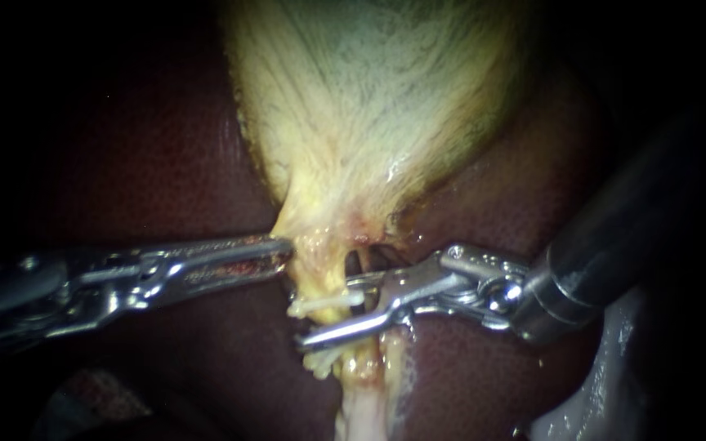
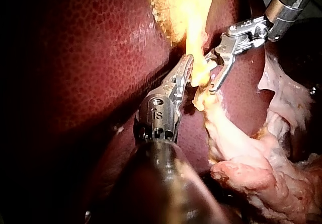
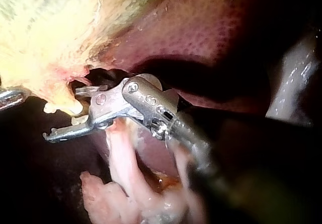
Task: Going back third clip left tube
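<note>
A: Where's the clip?

B: Small white clip [image 1: 324,304] sits across the yellow left tube [image 1: 317,273], just below the pale yellow streaked gallbladder [image 1: 369,106]. Slender steel right instrument [image 1: 324,314]: pincer released, one prong on each side of the clip, gripping nothing.

A: Left side?

B: Slender steel left instrument [image 1: 283,249]: pincer clenched on the gallbladder at its neck, over the dark red liver [image 1: 165,163].

A: Back-out plan?

B: Hold the right pincer wide and retreat straight along the shaft, no twist. The lower prong looks close to the tube, and a snag could drag the clip. Left should hold tension level.

A: View differences?

B: The endoscope shows the clip lying across the tube. Left wrist view shows the left bite on yellow tissue, plus a ragged pink tissue heap [image 2: 261,178] beside its shaft, barely seen by the endoscope. Right wrist view shows the dark gap behind the tube. The clip's white ends show there too.
</note>
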